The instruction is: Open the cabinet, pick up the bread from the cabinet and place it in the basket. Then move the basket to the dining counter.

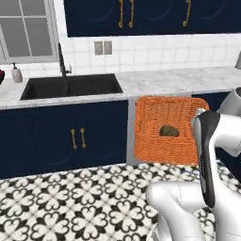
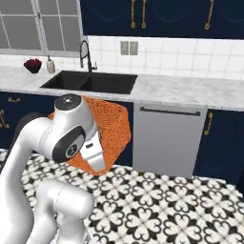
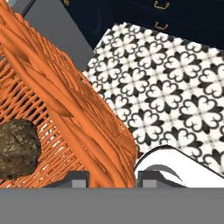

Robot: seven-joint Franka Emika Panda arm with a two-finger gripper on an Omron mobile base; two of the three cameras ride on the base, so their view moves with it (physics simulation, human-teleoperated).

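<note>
Clamping jaws on near rim of basket, gripper straddling wicker wall. Carrying basket off the floor, right of sink. Holding bread inside, at left. Cabinet doors sitting closed. Remaining, by judgement: hauling basket to dining counter.
</note>
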